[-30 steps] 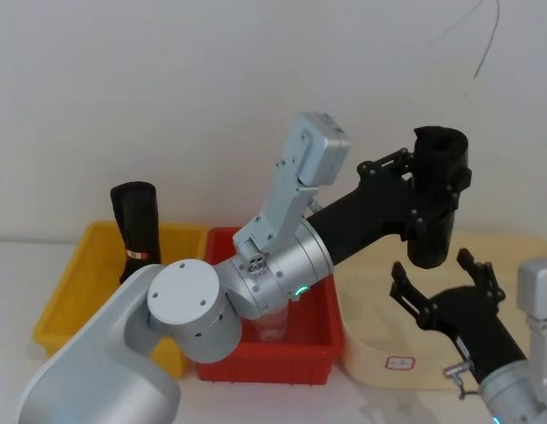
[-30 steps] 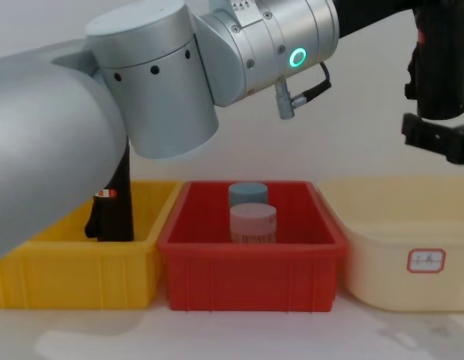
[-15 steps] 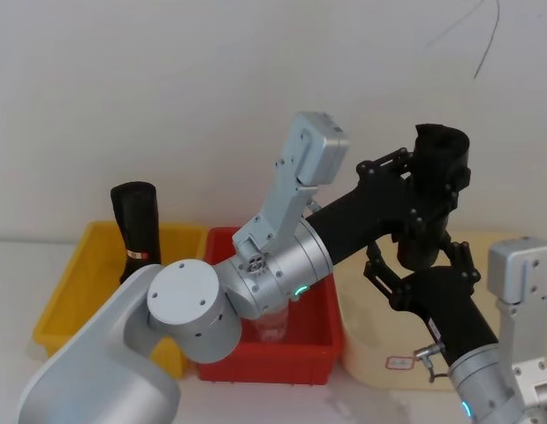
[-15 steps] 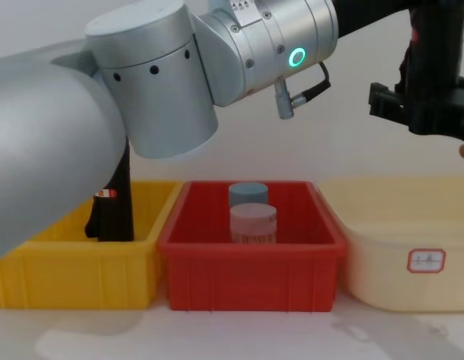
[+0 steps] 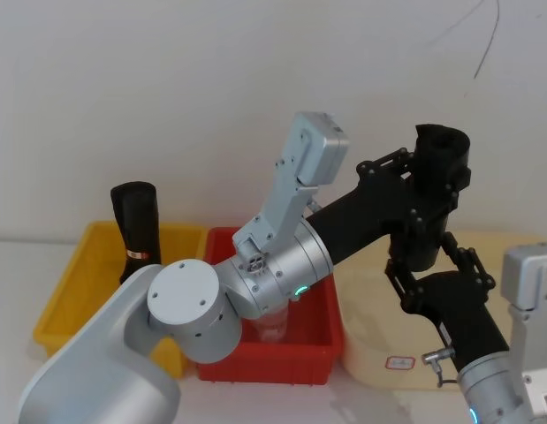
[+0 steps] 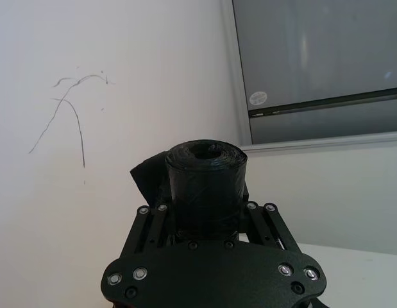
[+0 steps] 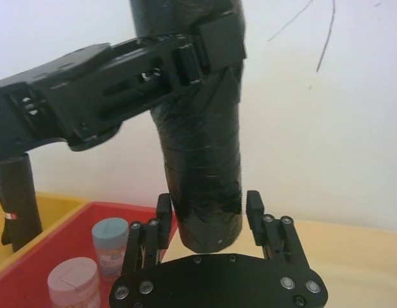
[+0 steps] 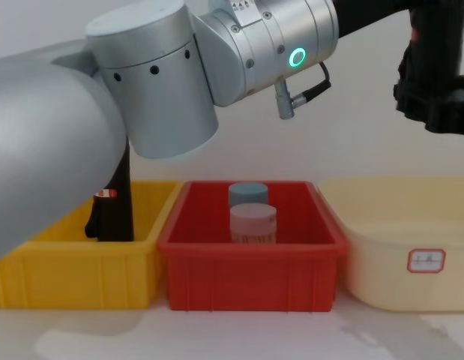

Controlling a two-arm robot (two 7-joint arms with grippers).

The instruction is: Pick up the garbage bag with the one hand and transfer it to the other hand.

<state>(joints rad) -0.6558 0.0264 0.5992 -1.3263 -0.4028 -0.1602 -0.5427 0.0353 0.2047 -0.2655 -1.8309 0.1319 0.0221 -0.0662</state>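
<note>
Left gripper (image 5: 425, 190): clamped around the upper half of the garbage bag (image 5: 439, 152) and holding it upright, high in the air, up and to the right of the red bin (image 8: 250, 281). The top of the bag stands clear above the jaws.

Right gripper (image 5: 429, 263): directly under the left one, also right of the red bin and well above it. Its jaws are parted and stand on either side of the bag's lower end. In the right wrist view one of its fingers (image 7: 254, 204) has a thin strip of white wall (image 7: 301, 128) showing between it and the bag. The opposite finger sits against the bag's edge, and I cannot tell if it is touching.

Left arm (image 8: 142, 97): thick and silver. It crosses above the red bin, and its green ring (image 8: 297, 58) is lit.

In the red bin: pink-lidded jar (image 8: 252, 223) in front, blue-lidded jar (image 8: 248, 193) just behind it, both upright.

Touching the red bin's right wall: cream bin (image 8: 381, 274), which lies below both grippers.

Touching the red bin's left wall: yellow bin (image 8: 67, 281), with a second black roll (image 5: 136, 225) standing upright in it.
</note>
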